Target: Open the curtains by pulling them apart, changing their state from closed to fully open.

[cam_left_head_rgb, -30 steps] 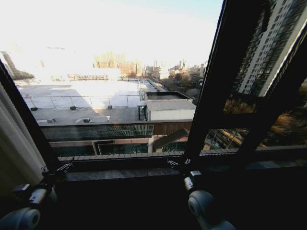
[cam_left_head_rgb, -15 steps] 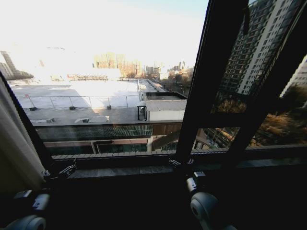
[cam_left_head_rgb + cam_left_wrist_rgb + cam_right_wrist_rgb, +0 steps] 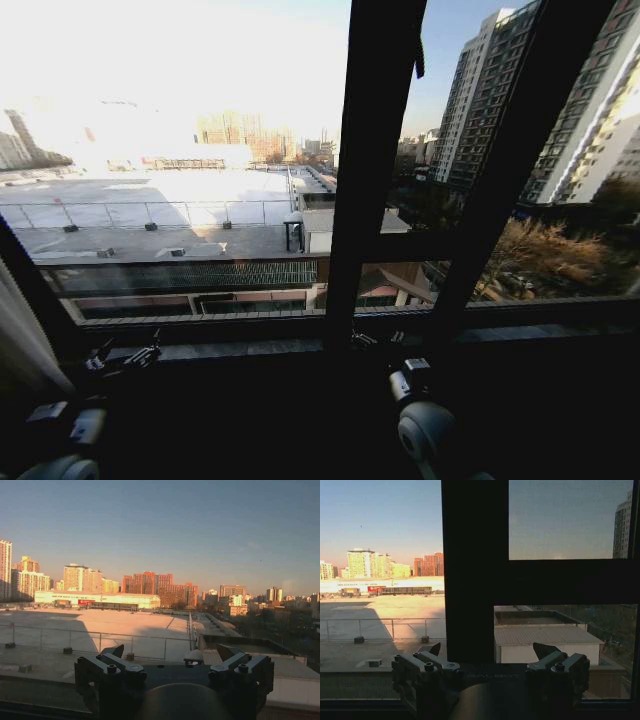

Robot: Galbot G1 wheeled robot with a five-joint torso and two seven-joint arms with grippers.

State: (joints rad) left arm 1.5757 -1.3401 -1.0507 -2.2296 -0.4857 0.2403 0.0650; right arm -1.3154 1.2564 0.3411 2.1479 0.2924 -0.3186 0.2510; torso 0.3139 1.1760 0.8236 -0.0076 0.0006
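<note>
One curtain panel [image 3: 14, 338] shows as a pale pleated strip at the far left edge of the head view, drawn aside from the glass. My left gripper [image 3: 125, 355] sits low by the window sill, a little right of that panel and apart from it. In its wrist view the left gripper [image 3: 172, 652] is open, with only the rooftop outside between its fingers. My right gripper [image 3: 375, 338] hovers at the sill in front of the dark upright bar [image 3: 365, 170]. The right gripper [image 3: 490, 650] is open and holds nothing.
Dark window frame bars [image 3: 500, 190] slant across the right half of the glass, with a crossbar [image 3: 570, 582] close ahead of the right gripper. The sill [image 3: 250, 348] runs along the bottom, and the wall below it is in deep shadow.
The window frame has slid left in the head view, so the camera has moved right. The curtain strip at the left edge has shrunk. Both grippers stay low at the sill, still open.
</note>
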